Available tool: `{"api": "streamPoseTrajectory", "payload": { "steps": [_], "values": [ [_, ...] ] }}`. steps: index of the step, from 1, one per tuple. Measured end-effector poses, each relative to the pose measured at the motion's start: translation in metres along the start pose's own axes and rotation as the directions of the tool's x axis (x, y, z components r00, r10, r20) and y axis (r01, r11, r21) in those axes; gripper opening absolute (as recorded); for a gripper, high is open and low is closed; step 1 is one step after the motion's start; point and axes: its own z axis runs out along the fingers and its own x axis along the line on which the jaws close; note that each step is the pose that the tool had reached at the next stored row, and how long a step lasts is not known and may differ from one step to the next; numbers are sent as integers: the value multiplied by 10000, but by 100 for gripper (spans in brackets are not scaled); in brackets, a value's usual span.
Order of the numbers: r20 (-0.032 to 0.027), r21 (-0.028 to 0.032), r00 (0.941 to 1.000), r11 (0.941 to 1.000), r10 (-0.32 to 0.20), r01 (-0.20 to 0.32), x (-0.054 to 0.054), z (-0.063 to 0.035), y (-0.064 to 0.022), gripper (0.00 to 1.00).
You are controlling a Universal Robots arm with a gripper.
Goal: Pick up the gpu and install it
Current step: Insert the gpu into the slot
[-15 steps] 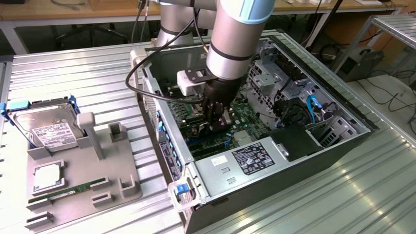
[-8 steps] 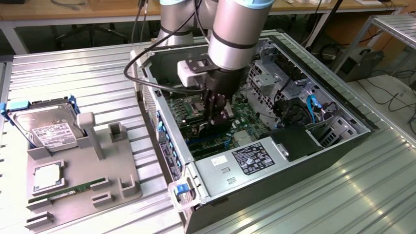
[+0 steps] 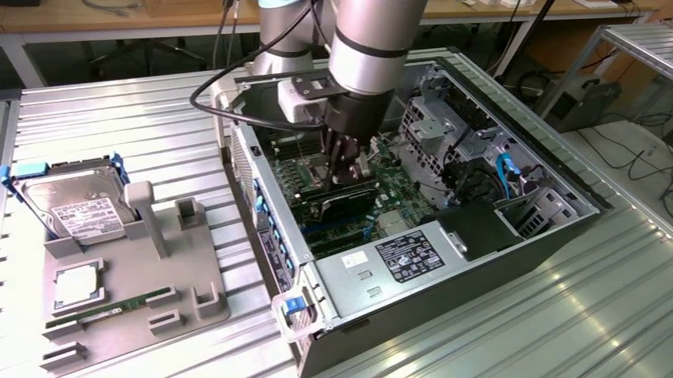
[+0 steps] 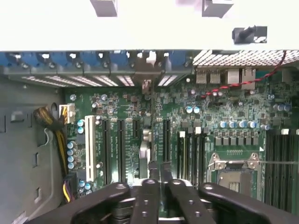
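The fingers were clenched on the gpu, holding it edge-on just beneath them inside the computer case, right in the motherboard slots, seemingly already seated.

An open PC case lies on the ribbed metal desk, its green motherboard directly beneath the claw. An empty CPU socket sits just beside the claw, with long black slots and one white slot on its other side. Well apart, toward the exterior view's left, a grey holder carries a hard drive, a green memory stick and what looks like a CPU chip.
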Motion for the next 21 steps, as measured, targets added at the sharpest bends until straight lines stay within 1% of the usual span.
{"api": "streamPoseTrajectory", "payload": {
  "steps": [1, 8, 17, 21],
  "values": [
    [-2, 1, 10000, 10000, -2, 2, 0, 9, 1, 11],
    [-4, 2, 10000, 10000, -6, 6, 1, 114, -1, 11],
    [-25, 1, 10000, 10000, -6, 6, 18, 127, 7, 11],
    [-33, -1, 10000, 10000, -5, 5, 20, 174, 32, 11]
  ]
}}
